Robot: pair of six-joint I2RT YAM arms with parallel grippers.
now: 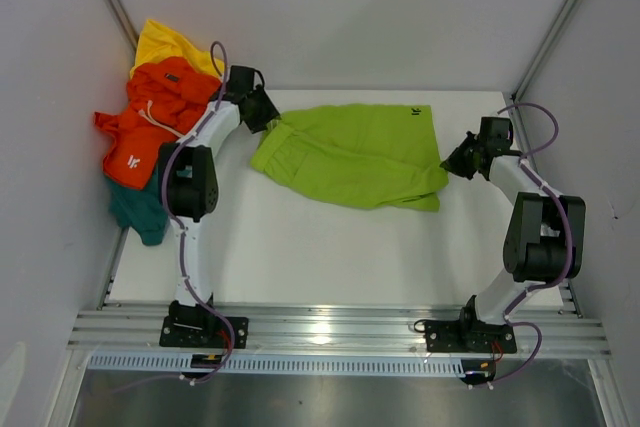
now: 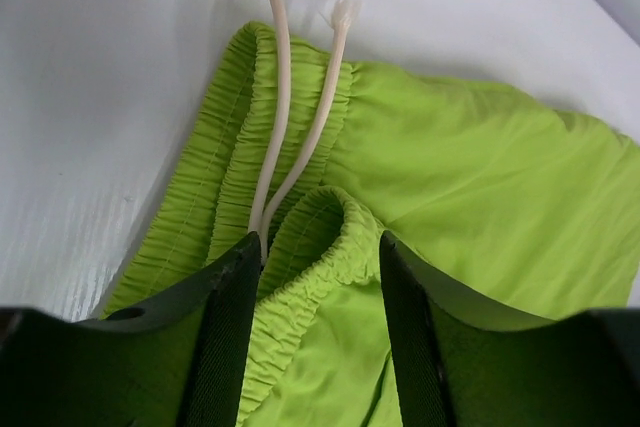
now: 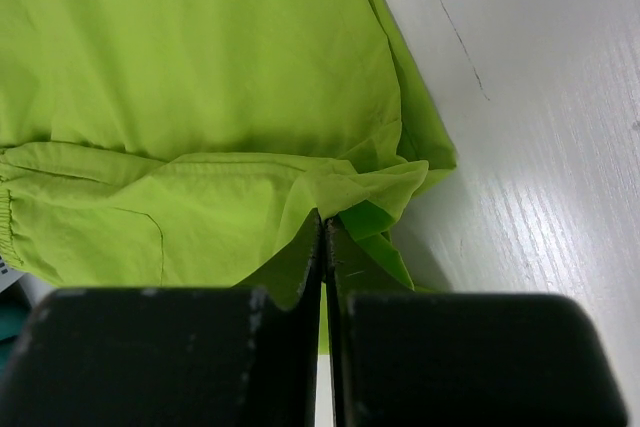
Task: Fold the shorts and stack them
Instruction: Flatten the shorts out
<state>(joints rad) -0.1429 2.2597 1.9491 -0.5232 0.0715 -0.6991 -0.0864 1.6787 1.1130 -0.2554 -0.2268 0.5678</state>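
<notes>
1. The table (image 1: 300, 257) carries the lime shorts (image 1: 350, 152) spread near its middle, waist to the left and legs to the right. This looks like the first pair being taken up for folding, with nothing stacked yet.
2. The orange shorts (image 1: 160, 112), yellow shorts (image 1: 165, 42) and teal shorts (image 1: 135, 209) lie heaped at the left edge. Fold well apart from that heap so no loose cloth gets dragged in.
3. The left gripper (image 2: 315, 247) is down on the waistband (image 2: 230, 167). Its jaws stand apart astride a raised ridge of elastic and are not clamped. It should bite the whole ridge, both layers if it can, before any lift.
4. The right gripper (image 3: 322, 222) is clenched on the far leg hem (image 3: 390, 187) of the lime shorts, with a bunched corner caught between its fingers. The bite looks thin, so I would judge a slow, even pull safest, or the cloth may slip out.
5. Both ends should rise together and level, keeping the cloth taut — a slack middle would fold crooked.
6. The two pale cords (image 2: 280, 97) trail from the waistband just beside the left finger and are best kept out of the pinch.
</notes>
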